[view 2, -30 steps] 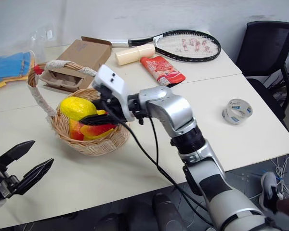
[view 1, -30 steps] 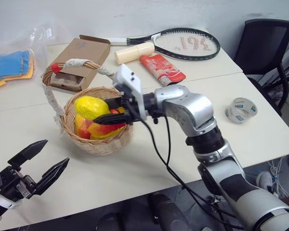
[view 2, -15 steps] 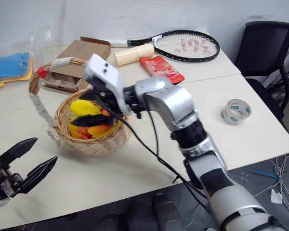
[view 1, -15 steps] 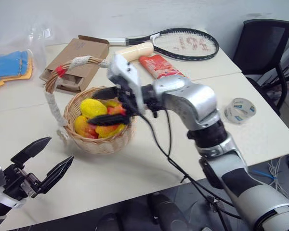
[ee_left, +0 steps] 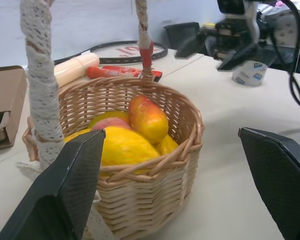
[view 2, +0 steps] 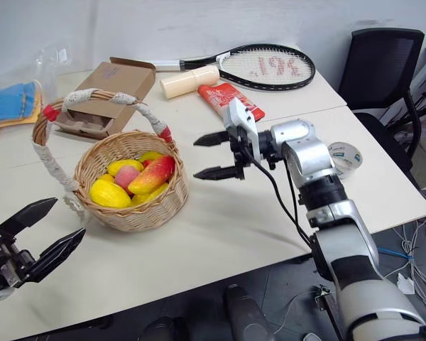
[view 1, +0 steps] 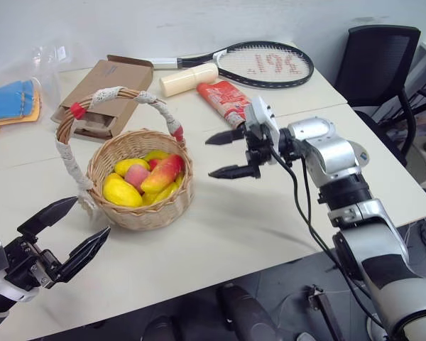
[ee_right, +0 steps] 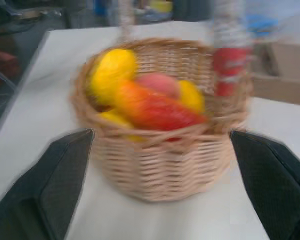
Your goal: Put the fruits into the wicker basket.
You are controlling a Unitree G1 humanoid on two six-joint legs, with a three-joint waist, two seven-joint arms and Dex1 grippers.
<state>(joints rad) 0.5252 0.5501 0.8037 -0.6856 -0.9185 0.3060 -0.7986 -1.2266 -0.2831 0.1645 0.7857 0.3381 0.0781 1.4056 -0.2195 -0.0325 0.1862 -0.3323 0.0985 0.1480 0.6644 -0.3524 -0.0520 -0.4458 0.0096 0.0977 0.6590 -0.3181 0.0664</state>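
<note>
Now that the right pincer (view 1: 226, 153) has let go and pulled back out of the round tan woven wicker basket (view 1: 140, 212), it hangs in the middle of the head view, just right of the basket rim, fingers spread wide and empty, pointing back toward the basket. A second ago it was down inside the basket, black fingers around the yellow lemon; half a second ago the fingers had parted over the pile. That lemon (view 1: 120, 190) now lies at the basket's near-left side, next to the elongated red-and-yellow mango (view 1: 162, 173), the small round pink peach (view 1: 135, 174) and another yellow fruit (view 1: 130, 165) further back. All fruits seen sit inside the basket, at centre-left of the frame on the pale surface (view 1: 220, 220); its arched cloth-wrapped handle (view 1: 113, 93) stands upright over them.

Left pincer (view 1: 62, 234), lower left corner, is also wide apart and empty, well short of the basket, same as before.

Rest of the surface: brown cardboard box (view 1: 103, 87) upper left, cream cylinder (view 1: 189, 79), red packet (view 1: 225, 100) and black tennis racket (view 1: 270, 64) along the top, tape roll (view 2: 343, 158) at right. No loose fruit can be seen among them, so the drop looks like the last one but the task is not done yet; next move is likely gripping the basket's handle with the right pincer.
</note>
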